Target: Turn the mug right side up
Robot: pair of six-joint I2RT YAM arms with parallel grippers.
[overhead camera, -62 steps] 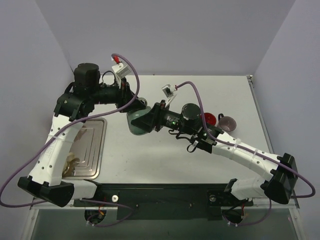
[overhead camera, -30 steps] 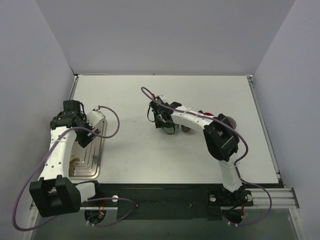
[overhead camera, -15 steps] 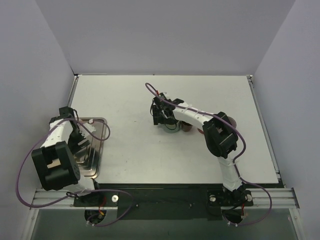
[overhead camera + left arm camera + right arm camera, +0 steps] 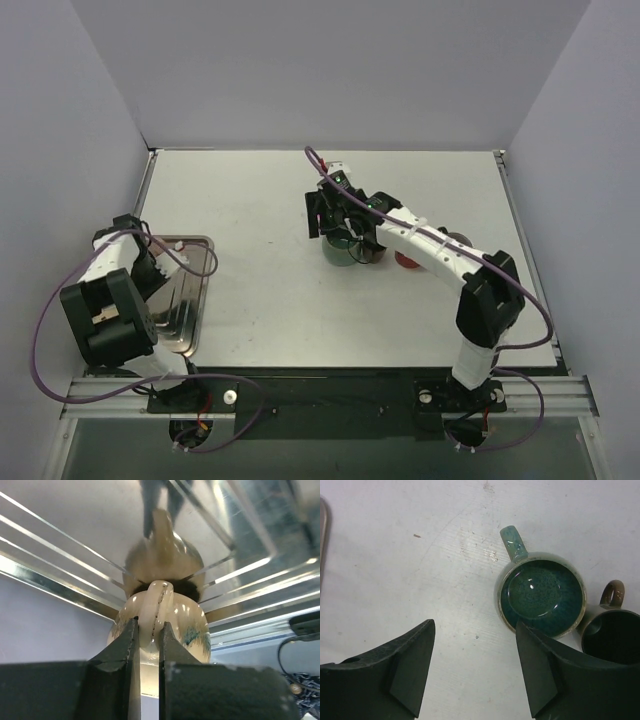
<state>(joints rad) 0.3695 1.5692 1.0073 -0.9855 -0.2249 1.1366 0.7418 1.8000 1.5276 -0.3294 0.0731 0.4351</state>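
Two mugs we note: the green mug stands mouth-up on the tabletop under the right gripper, jaws wide, so we judge its turning done, while the left gripper, jaws closed, pinches the handle of the cream mug at the tray.

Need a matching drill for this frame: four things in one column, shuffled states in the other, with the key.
Things:
1. teal mug
2. cream mug
3. right fingers
4. metal tray

States:
A. spread apart, holding nothing
B. handle pinched between the left fingers
C. upright on the table, mouth up
D. ridged, at the table's left side

Pairs: 1-C; 2-B; 3-A; 4-D
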